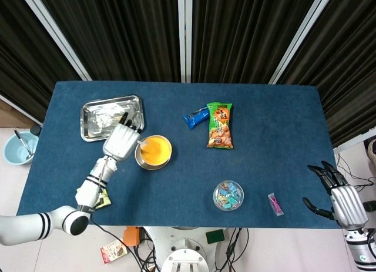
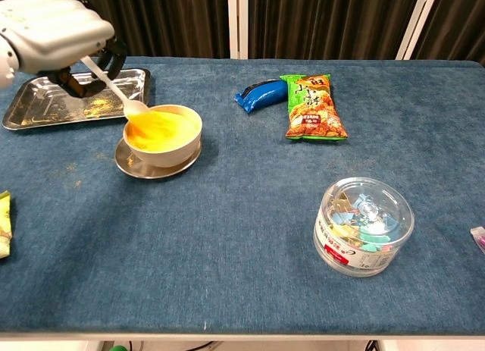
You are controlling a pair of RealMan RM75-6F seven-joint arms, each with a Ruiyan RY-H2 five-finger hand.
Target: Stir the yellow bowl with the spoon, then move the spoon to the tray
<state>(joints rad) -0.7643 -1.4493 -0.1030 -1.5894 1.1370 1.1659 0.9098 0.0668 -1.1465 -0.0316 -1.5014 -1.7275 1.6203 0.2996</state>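
Left hand pinches the spoon by its handle, tip over the yellow bowl's rim beside the tray; right hand hangs spread off the surface's corner.

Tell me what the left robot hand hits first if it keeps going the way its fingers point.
Probably the curtain behind the table: in the head view the left robot hand, holding the spoon, points up-table toward it. Its path passes above the tray.

On the bench, the tray lies at upper left, the bowl on a saucer just right of it; two snack packs sit upper centre, a round tub lower right, a small sachet beyond it at the frame's right edge
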